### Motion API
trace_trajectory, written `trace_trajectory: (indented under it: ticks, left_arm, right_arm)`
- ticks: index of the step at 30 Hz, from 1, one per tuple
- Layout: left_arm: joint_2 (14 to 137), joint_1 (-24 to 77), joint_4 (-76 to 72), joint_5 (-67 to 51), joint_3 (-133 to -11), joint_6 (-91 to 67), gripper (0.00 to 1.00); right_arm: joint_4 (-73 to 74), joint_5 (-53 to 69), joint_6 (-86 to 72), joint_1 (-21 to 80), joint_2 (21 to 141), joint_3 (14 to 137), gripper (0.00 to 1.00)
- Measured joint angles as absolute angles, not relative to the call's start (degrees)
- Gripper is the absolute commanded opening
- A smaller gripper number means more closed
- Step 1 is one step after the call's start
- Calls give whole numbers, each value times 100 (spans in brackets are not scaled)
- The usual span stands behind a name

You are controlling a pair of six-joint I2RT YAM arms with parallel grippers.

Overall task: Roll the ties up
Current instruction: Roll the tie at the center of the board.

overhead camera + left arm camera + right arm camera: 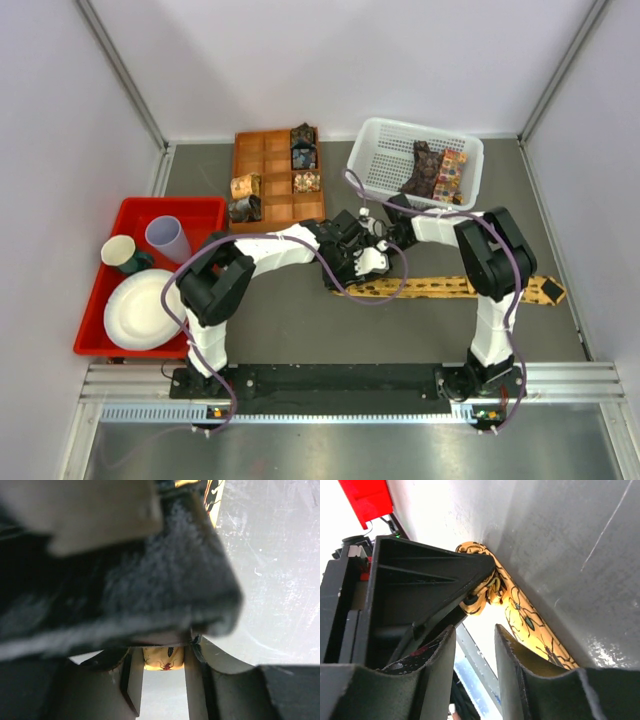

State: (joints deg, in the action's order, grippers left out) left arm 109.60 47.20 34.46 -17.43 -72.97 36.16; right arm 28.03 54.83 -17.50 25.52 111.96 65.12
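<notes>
The yellow tie (450, 287) lies long and flat on the desk (300, 320), in front of the two arms. Both hands meet at its left end, because that is where a roll starts. The left hand (162, 666) pinches a bit of yellow cloth between its fingers. I think it holds the curled end so the curl does not come undone. The right hand (475, 647) is just beside it, with its fingers apart and nothing between them, so it grips nothing. Most of the tie is not rolled yet, so the job on this one looks just begun. Little rolled ties (303, 150) sit in the brown tray (262, 190), and loose ties (432, 170) wait in the white basket (385, 150).
</notes>
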Motion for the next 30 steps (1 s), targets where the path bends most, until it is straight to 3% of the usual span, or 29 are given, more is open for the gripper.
trace_trajectory:
  ticks: [14,23,30]
  left_arm:
    - [10975,4720,3468,-1754,-7301,3688,23]
    - [10997,4720,3485,-1769,-7301,3771,23]
    - [11015,4718,3487,-1769,-7301,3760,23]
  right_arm:
    - [-327,5977,-3199,2497,11192,5109,36]
    - [-1579,6073,-3854,2482,11192,4678,34]
    - [-2362,6104,-4451,2504,11249,4543,22]
